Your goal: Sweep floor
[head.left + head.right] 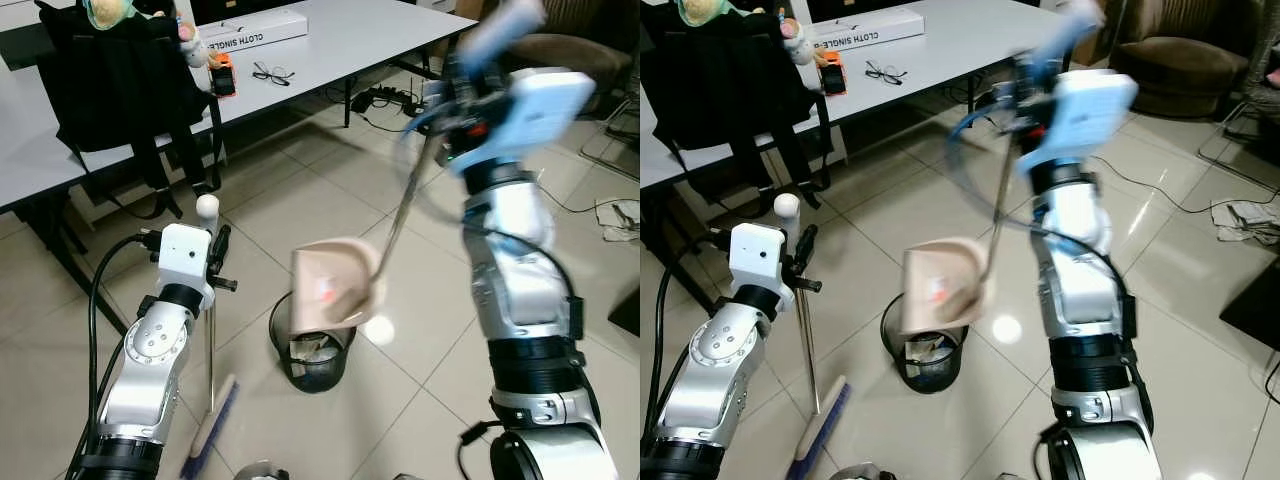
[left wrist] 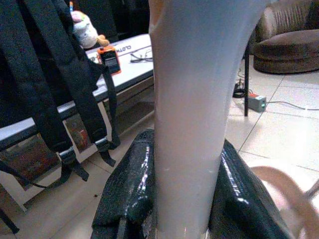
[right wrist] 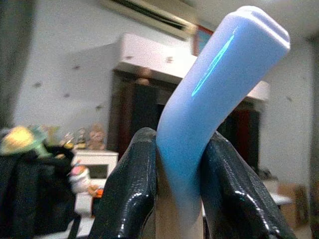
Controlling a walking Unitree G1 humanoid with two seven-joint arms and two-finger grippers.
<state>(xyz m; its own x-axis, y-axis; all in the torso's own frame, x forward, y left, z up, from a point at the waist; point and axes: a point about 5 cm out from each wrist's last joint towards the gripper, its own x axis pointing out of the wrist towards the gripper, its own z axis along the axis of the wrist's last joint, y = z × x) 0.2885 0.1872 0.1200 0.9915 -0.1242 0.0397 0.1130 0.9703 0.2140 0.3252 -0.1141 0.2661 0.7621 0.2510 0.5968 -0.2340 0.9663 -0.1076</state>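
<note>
Right claw [image 3: 172,199] clamped on blue dustpan handle [image 3: 219,94], raised high; beige dustpan [image 1: 335,285] tipped over black wire bin [image 1: 312,355] on tiled floor [image 1: 300,200]. Left claw [image 2: 184,199] closed around broom pole [image 2: 192,99], broom head [image 1: 210,425] on floor beside the bin.

1. The right gripper [image 1: 470,95] and the blue dustpan handle [image 1: 500,30] are smeared by motion blur.
2. The dustpan [image 1: 335,285] hides part of the bin [image 1: 310,365]; its contents are too blurred to identify.
3. The broom head [image 1: 210,425] is cut off at the picture's bottom edge.
</note>
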